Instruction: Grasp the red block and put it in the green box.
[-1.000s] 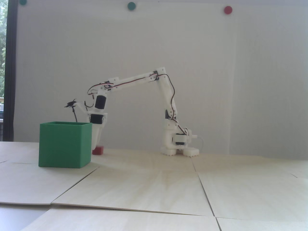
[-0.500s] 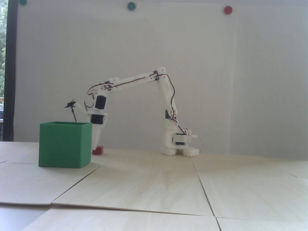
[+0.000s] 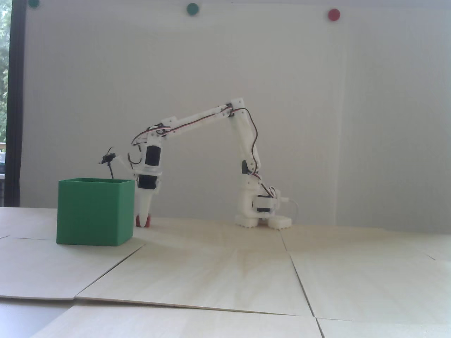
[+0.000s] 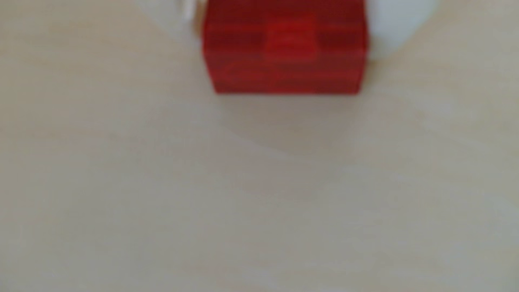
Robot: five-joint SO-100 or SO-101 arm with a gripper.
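Note:
The red block (image 3: pixel 148 221) sits on the pale wooden table just right of the green box (image 3: pixel 94 212) in the fixed view. My gripper (image 3: pixel 143 219) points straight down onto the block, its white fingers (image 3: pixel 143 206) covering the block's middle. In the wrist view the block (image 4: pixel 285 59) fills the top centre between my gripper's (image 4: pixel 286 16) two fingers. The right finger (image 4: pixel 393 25) lies against the block's side. A thin strip of table shows between the left finger (image 4: pixel 184 11) and the block. The jaws stand open around the block, which rests on the table.
The green box's near wall stands very close to the gripper's left side in the fixed view. The arm's base (image 3: pixel 262 211) is to the right by the white wall. Seams (image 3: pixel 296 274) run between the wooden table panels. Round dots (image 3: pixel 192 8) hang high on the wall.
The gripper has shifted right, away from the box wall, and dropped lower, so its fingers now straddle the block instead of standing at the block's left edge.

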